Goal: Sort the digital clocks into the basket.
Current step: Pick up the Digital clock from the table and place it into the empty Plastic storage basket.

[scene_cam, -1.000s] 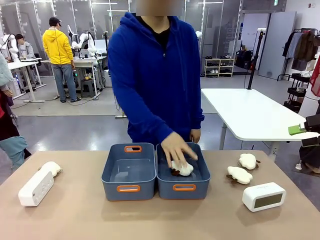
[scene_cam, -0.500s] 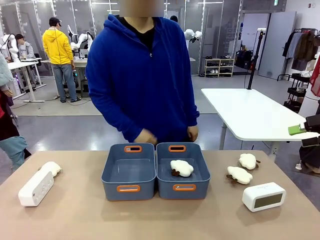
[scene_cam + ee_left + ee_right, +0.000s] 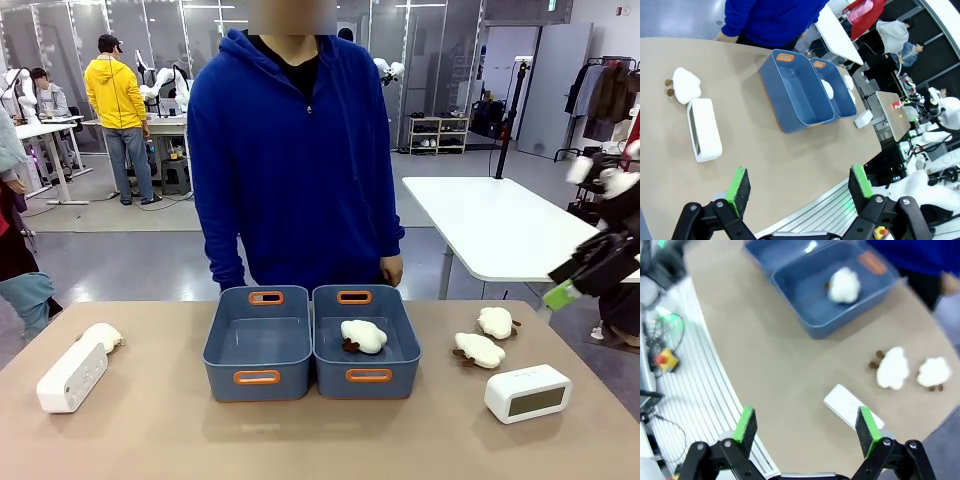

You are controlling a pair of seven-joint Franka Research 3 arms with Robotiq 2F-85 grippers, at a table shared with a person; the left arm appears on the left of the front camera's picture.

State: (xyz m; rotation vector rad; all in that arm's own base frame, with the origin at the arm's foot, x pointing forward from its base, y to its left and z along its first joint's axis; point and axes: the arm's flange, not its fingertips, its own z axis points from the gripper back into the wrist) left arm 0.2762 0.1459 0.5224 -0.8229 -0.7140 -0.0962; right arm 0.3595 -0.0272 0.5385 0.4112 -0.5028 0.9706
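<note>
Your left gripper (image 3: 799,183) and right gripper (image 3: 807,424) gape wide, holding nothing. One digital clock (image 3: 72,376) lies far left, just beside a plush toy (image 3: 103,335). The other clock (image 3: 528,393) lies front right, near two plushes (image 3: 480,350). Another plush (image 3: 363,336) sits in the right basket (image 3: 402,372), beside the left basket (image 3: 222,372).

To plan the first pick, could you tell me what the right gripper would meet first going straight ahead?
The right gripper, jaws open, would probably meet bare table, with the digital clock just off to one side; depth is unclear.

Plush toys (image 3: 479,349), tan table (image 3: 150,430), blue-hooded person (image 3: 295,170)
</note>
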